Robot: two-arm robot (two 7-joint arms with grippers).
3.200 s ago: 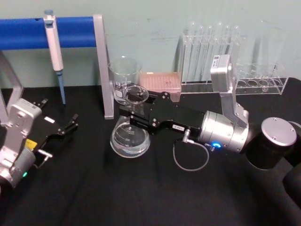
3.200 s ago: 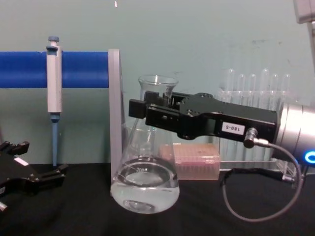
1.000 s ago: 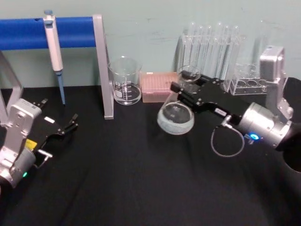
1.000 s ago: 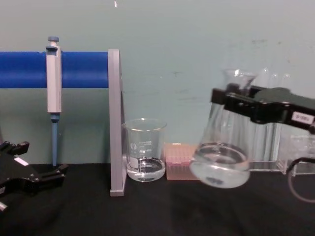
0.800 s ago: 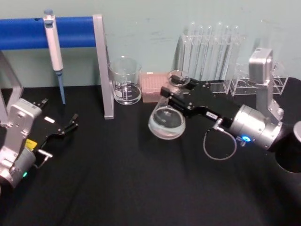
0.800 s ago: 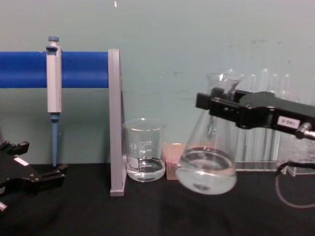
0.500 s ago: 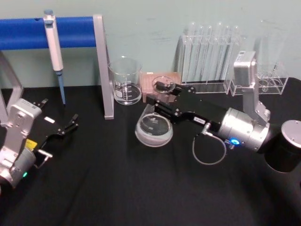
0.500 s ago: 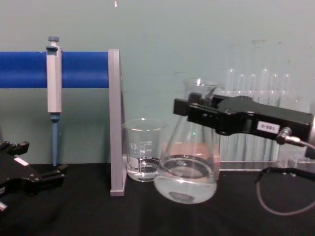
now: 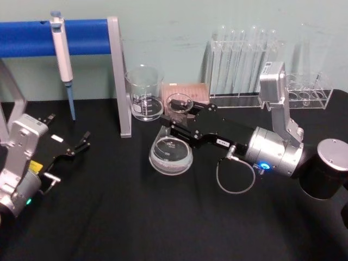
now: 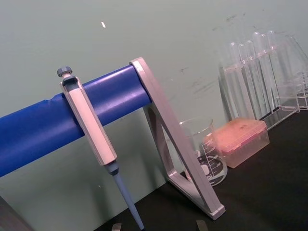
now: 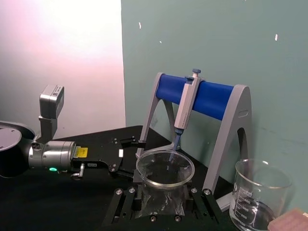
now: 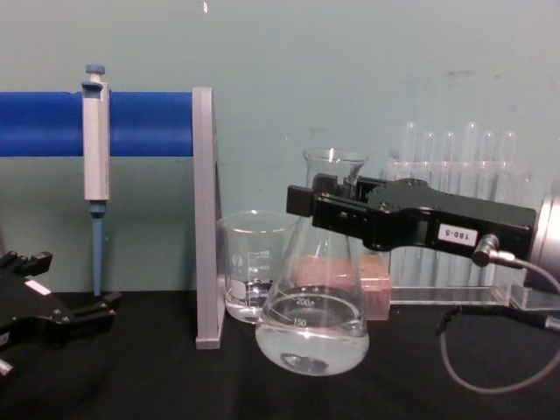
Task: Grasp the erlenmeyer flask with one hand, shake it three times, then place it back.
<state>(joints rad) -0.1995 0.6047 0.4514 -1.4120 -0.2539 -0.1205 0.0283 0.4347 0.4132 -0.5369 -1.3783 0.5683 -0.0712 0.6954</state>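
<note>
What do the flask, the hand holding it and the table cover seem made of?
The erlenmeyer flask: likely glass, clear and glossy; see-through walls, white printed marks. The right hand: matte black, plastic or coated metal, cannot tell; small screws show. The table cover: probably black cloth, dull, no reflections.

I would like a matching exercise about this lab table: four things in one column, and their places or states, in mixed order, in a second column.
1. flask
2. pipette
3. beaker
4. left gripper

A. stands by the grey stand leg
B. open, idle at the left
C. gripped at the neck by the right gripper
D. hangs on the blue bar

Pairs: 1-C, 2-D, 3-A, 4-B.
</note>
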